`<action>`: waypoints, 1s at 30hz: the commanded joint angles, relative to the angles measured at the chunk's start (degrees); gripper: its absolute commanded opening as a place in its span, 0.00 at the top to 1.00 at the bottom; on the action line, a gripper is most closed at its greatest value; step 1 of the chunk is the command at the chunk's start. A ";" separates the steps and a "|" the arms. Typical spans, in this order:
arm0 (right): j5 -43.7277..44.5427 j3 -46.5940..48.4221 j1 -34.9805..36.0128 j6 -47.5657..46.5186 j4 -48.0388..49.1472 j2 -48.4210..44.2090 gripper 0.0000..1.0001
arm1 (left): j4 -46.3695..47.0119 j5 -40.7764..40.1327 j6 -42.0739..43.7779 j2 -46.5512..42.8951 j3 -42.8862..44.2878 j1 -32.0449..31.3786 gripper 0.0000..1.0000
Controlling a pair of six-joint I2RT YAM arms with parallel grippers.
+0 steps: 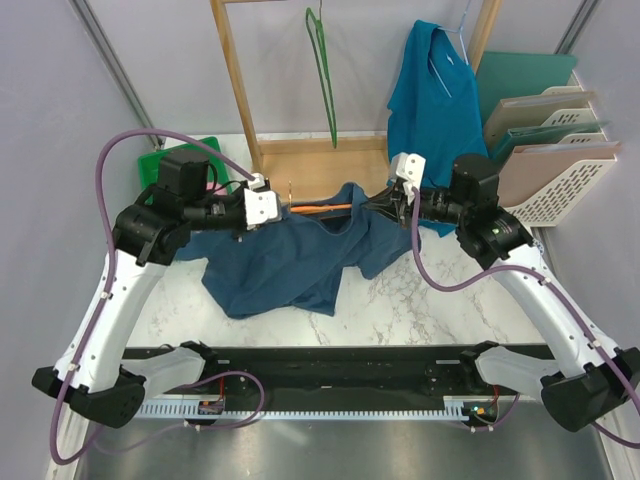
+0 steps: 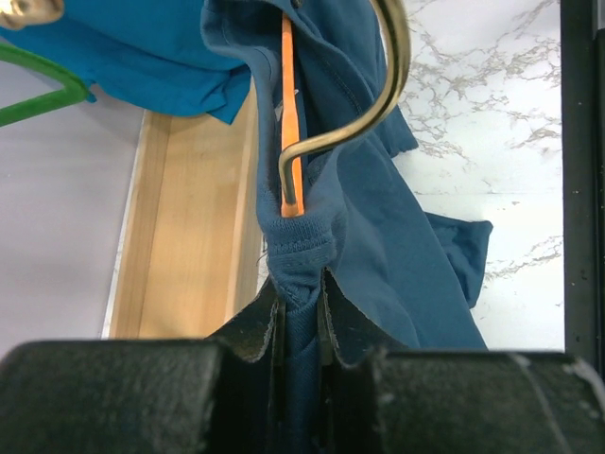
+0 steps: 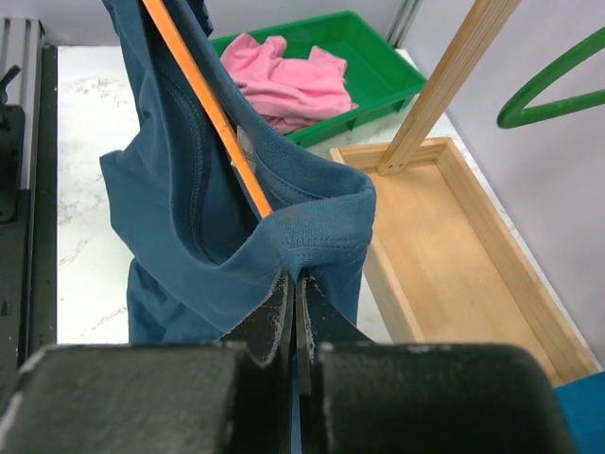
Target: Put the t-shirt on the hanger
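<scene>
The navy t-shirt (image 1: 290,262) is held up between both grippers, and its lower part lies crumpled on the marble table (image 1: 420,300). The orange hanger (image 1: 320,206) runs across inside the shirt's neck, partly hidden by cloth. My left gripper (image 1: 262,206) is shut on a bunched fold of the t-shirt (image 2: 378,236); just beyond its jaws are the end of the orange hanger (image 2: 289,113) and its metal hook (image 2: 383,90). My right gripper (image 1: 402,197) is shut on another fold of the t-shirt (image 3: 189,218), with the orange hanger (image 3: 203,104) slanting away above it.
A wooden rack (image 1: 300,150) stands behind, with a green hanger (image 1: 325,75) and a teal shirt (image 1: 430,90) hanging on it. A green tray (image 3: 378,80) at back left holds a pink garment (image 3: 284,80). A file organiser (image 1: 555,150) stands at the right.
</scene>
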 commanded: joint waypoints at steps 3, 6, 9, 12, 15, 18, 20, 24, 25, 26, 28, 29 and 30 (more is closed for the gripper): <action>-6.00 2.76 2.64 -6.16 -2.50 0.51 0.89 | 0.38 3.39 -1.43 1.58 1.64 -2.56 0.98; -6.01 1.80 3.96 -8.27 -3.47 0.51 0.79 | 1.26 4.79 -1.78 1.58 1.64 -2.65 0.98; -5.31 1.62 4.40 -9.51 -3.38 1.38 0.77 | 1.52 6.64 -2.13 1.41 1.29 -3.26 0.98; -5.74 1.97 4.67 -9.16 -3.38 2.18 0.74 | 1.61 6.90 -2.22 1.49 1.11 -3.79 0.98; -6.97 1.71 5.98 -8.45 -3.29 2.18 0.67 | 4.15 6.56 -3.89 1.50 0.50 -4.05 0.98; -6.19 0.83 7.83 -8.89 -3.29 2.18 0.64 | 6.96 6.12 -5.65 1.41 -0.47 -4.67 0.98; -4.61 0.74 8.62 -9.24 -3.20 2.44 0.64 | 7.50 6.11 -6.18 1.58 -0.47 -5.11 0.98; -0.31 1.70 8.97 -8.81 -2.76 4.02 0.87 | 8.02 5.77 -7.14 1.32 -0.82 -5.81 0.98; 0.49 2.06 8.97 -8.63 -2.94 4.20 0.89 | 8.11 5.33 -8.10 1.14 -0.74 -5.81 0.98; 2.32 2.15 8.97 -8.45 -3.03 4.29 0.94 | 8.20 4.89 -8.46 0.88 -0.91 -5.81 0.98; 3.13 2.41 8.98 -8.45 -3.64 4.37 0.96 | 8.29 4.10 -9.16 0.27 -1.44 -5.81 0.98; 3.13 2.50 8.97 -8.28 -3.73 4.29 0.84 | 8.29 4.01 -9.51 -0.26 -1.70 -5.81 0.98; 2.96 2.50 8.97 -8.19 -3.73 4.20 0.74 | 8.29 3.92 -9.87 -0.61 -2.23 -5.81 0.98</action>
